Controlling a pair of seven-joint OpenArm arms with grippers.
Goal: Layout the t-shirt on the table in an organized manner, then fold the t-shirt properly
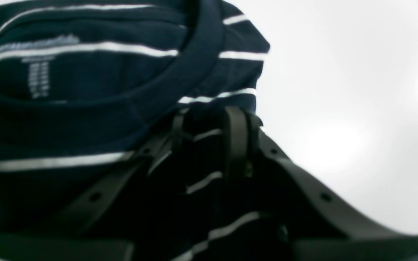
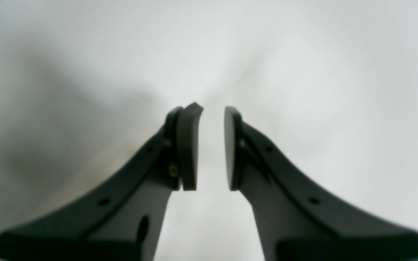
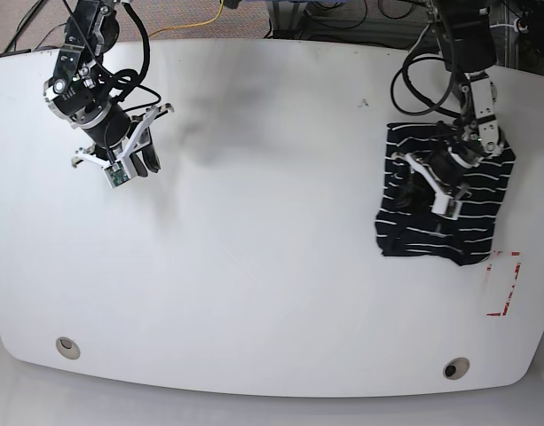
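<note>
shirt [image 3: 445,202]: folded into a compact dark block with thin white stripes, lying near the table's right edge in the base view, just above the red mark [image 3: 505,284]; in the left wrist view the collar and printed neck label face up [image 1: 96,69].
table [image 3: 254,231]: glossy white, bare across its middle, with one metal hole [image 3: 67,346] low on the left and a second low on the right.
left gripper [image 1: 209,145]: down on the shirt, its jaws drawn close with striped cloth bunched between them, apparently pinching a fold at the block's edge next to the collar; most likely it holds here to square or drag the bundle.
right gripper [image 2: 210,145]: hanging over bare table well apart from the shirt, pads parted by a narrow gap with nothing between them; its place at the far side suggests it is parked out of the way.
stage: judged from the tidy block, folding looks nearly finished, with only trimming or final placing left.
why here: the block sits close to the red mark, which may serve as a set-down spot, though that is a guess.
risk: a pull on one pinched layer could peel the top fold open and spoil the stack.
</note>
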